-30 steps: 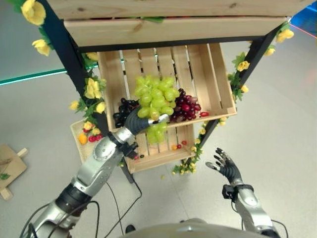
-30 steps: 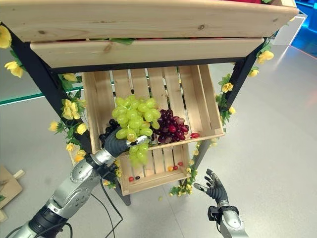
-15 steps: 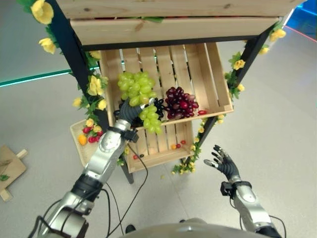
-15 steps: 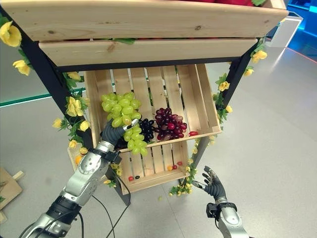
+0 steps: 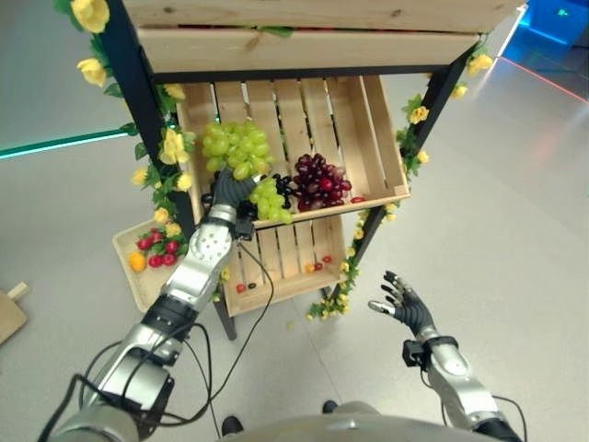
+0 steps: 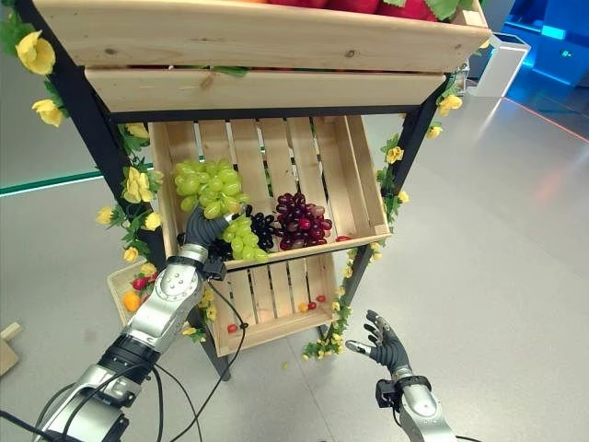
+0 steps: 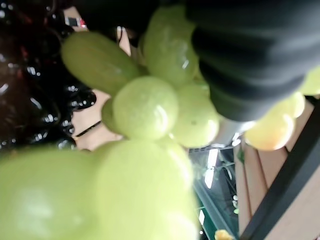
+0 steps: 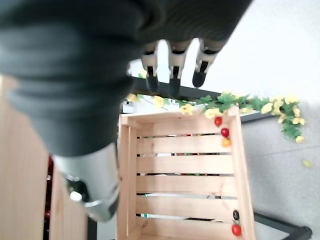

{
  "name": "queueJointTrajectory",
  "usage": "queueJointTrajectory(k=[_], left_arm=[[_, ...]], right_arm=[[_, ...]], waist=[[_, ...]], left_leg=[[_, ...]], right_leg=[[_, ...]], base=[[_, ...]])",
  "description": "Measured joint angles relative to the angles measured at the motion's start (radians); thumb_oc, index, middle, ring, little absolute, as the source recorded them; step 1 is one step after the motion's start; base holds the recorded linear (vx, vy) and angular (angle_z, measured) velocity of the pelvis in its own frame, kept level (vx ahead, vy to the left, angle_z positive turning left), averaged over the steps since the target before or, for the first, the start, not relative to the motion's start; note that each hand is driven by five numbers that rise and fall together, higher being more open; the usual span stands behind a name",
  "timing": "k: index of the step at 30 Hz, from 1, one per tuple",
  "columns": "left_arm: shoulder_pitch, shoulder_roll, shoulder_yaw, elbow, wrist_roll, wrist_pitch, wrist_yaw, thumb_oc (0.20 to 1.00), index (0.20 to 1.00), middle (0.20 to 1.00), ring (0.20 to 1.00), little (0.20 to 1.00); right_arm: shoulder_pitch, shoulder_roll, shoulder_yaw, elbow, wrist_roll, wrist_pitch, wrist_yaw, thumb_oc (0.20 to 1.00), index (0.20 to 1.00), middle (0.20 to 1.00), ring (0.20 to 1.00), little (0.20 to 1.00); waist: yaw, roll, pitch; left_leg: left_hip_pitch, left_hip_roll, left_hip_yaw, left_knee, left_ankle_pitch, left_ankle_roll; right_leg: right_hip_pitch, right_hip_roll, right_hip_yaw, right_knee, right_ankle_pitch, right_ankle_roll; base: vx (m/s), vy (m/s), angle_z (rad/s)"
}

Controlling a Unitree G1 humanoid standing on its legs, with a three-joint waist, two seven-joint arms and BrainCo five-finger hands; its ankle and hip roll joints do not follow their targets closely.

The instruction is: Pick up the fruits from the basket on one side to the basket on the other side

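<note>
Up in the wooden crate (image 5: 386, 157) (beside dark grapes (image 5: 317, 180)), left hand (image 5: 230, 189) grips green grapes (image 5: 235, 147).

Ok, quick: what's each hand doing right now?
Left hand: shut on the green grape bunch, at the middle crate.
Right hand: open, fingers spread, holding nothing.

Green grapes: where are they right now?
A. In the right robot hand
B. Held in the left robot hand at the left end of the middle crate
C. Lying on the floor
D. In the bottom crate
B: the left robot hand is curled round the green grapes over the middle crate's left end.
</note>
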Motion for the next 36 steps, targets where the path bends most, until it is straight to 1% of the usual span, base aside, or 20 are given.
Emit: queueJointTrajectory(k=[1,2,12,15,17,21,27,28,29,30,31,33,35,36], left_arm=[[-0.007,-0.003,-0.004,0.012,0.017,0.006,0.012,0.805,0.805,0.805,0.805,0.805],[-0.013,-0.005,-0.006,0.019,0.025,0.013,0.019,1.000,1.000,1.000,1.000,1.000],[-0.022,-0.024,-0.012,0.032,0.027,0.018,0.028,1.000,1.000,1.000,1.000,1.000],[-0.022,-0.024,-0.024,0.034,0.030,0.020,0.028,1.000,1.000,1.000,1.000,1.000],[-0.022,-0.026,-0.025,0.034,0.063,0.027,0.028,1.000,1.000,1.000,1.000,1.000],[-0.022,-0.026,-0.025,0.034,0.077,0.040,0.031,1.000,1.000,1.000,1.000,1.000],[-0.022,-0.025,-0.026,0.040,0.243,0.103,0.044,1.000,1.000,1.000,1.000,1.000],[-0.023,-0.015,-0.034,0.038,0.320,0.128,0.039,1.000,1.000,1.000,1.000,1.000],[-0.026,-0.013,-0.038,0.038,0.350,0.136,0.033,1.000,1.000,1.000,1.000,1.000],[-0.028,-0.007,-0.039,0.037,0.398,0.148,0.022,1.000,1.000,1.000,1.000,1.000],[-0.030,-0.003,-0.039,0.038,0.417,0.152,0.014,1.000,1.000,1.000,1.000,1.000],[-0.042,0.005,-0.040,0.039,0.422,0.174,-0.010,1.000,1.000,1.000,1.000,1.000],[-0.057,0.045,-0.068,0.038,0.462,0.196,-0.050,1.000,1.000,1.000,1.000,1.000],[-0.083,0.062,-0.070,0.060,0.505,0.207,-0.079,1.000,1.000,1.000,1.000,1.000]], right_arm=[[0.000,0.000,0.005,0.000,0.000,0.000,0.000,1.000,1.000,1.000,1.000,1.000],[0.000,0.000,0.012,0.000,0.000,0.000,0.000,1.000,1.000,1.000,1.000,1.000],[0.000,0.000,0.028,0.000,-0.001,0.000,-0.001,1.000,1.000,1.000,1.000,1.000],[0.000,0.000,0.028,0.000,-0.001,0.000,-0.001,1.000,1.000,1.000,1.000,1.000],[0.000,0.000,0.028,0.000,-0.001,0.000,-0.001,1.000,1.000,1.000,1.000,1.000],[0.000,-0.001,0.028,0.000,-0.001,0.000,-0.001,1.000,1.000,1.000,1.000,1.000],[-0.001,-0.017,0.028,0.000,-0.014,0.000,-0.002,1.000,1.000,1.000,1.000,1.000],[0.000,-0.030,0.027,0.000,-0.019,0.000,-0.002,1.000,1.000,1.000,1.000,1.000],[0.001,-0.037,0.025,0.000,-0.020,0.000,-0.002,1.000,1.000,1.000,1.000,1.000],[0.001,-0.042,0.021,0.000,-0.023,0.000,-0.002,1.000,1.000,1.000,1.000,1.000],[0.001,-0.042,0.018,0.000,-0.023,0.000,-0.001,1.000,1.000,1.000,1.000,1.000],[0.001,-0.046,0.015,0.000,-0.029,0.000,0.001,1.000,1.000,1.000,1.000,1.000],[0.004,-0.047,0.013,-0.001,-0.030,0.001,0.003,1.000,1.000,1.000,1.000,1.000],[0.012,-0.049,0.013,-0.002,-0.030,0.001,0.005,1.000,1.000,1.000,1.000,1.000]], waist=[[0.000,-0.002,-0.002],[0.000,-0.003,-0.002],[0.000,-0.002,-0.003],[0.000,-0.002,-0.003],[0.001,-0.002,-0.002],[0.001,0.001,-0.004],[0.002,0.020,-0.012],[0.000,0.026,-0.013],[0.001,0.029,-0.012],[0.000,0.033,-0.012],[0.000,0.036,-0.013],[0.004,0.045,-0.013],[0.005,0.050,-0.013],[0.005,0.052,-0.015]], left_leg=[[-0.001,0.000,0.000,-0.001,0.000,0.000],[-0.001,0.000,0.000,-0.002,0.000,0.000],[-0.015,0.001,-0.001,0.015,0.000,0.001],[-0.016,0.001,-0.001,0.015,0.003,0.005],[-0.016,0.001,-0.001,0.015,0.003,0.005],[-0.017,0.001,-0.003,0.014,0.003,0.005],[-0.018,0.002,-0.008,0.015,0.004,0.005],[-0.018,0.002,-0.015,0.015,0.004,0.005],[-0.019,0.001,-0.021,0.015,0.004,0.005],[-0.023,0.002,-0.028,0.015,0.004,0.005],[-0.026,0.003,-0.030,0.014,0.004,0.005],[-0.034,0.006,-0.033,0.012,0.005,0.003],[-0.034,0.007,-0.045,0.012,0.008,0.002],[-0.036,0.008,-0.057,0.010,0.008,0.002]], right_leg=[[0.000,0.000,0.000,-0.001,0.001,0.001],[-0.001,-0.003,0.000,-0.001,0.001,0.001],[-0.004,-0.004,-0.001,-0.001,0.006,0.000],[-0.005,-0.004,-0.002,-0.002,0.010,0.005],[-0.004,-0.004,-0.002,-0.002,0.010,0.005],[0.000,-0.004,-0.004,-0.009,0.014,0.004],[0.010,-0.005,-0.009,-0.016,0.016,0.004],[0.013,-0.003,-0.013,-0.023,0.018,0.002],[0.012,-0.003,-0.016,-0.023,0.018,0.001],[0.013,-0.003,-0.025,-0.024,0.020,-0.001],[0.012,-0.002,-0.030,-0.024,0.019,-0.002],[0.010,0.001,-0.035,-0.028,0.023,-0.007],[0.016,0.004,-0.042,-0.032,0.025,-0.009],[0.019,0.006,-0.050,-0.033,0.024,-0.011]], base=[[0.00,0.000,0.00],[0.00,0.000,0.00],[0.00,0.000,0.00],[0.00,0.000,0.00],[0.00,0.000,0.00],[0.00,0.000,0.00],[0.00,-0.003,0.01],[0.00,-0.016,0.06],[-0.02,-0.015,0.13],[-0.01,-0.004,0.12],[-0.02,-0.009,0.13],[-0.01,-0.014,0.09],[-0.01,-0.021,0.10],[-0.01,-0.024,0.18]])
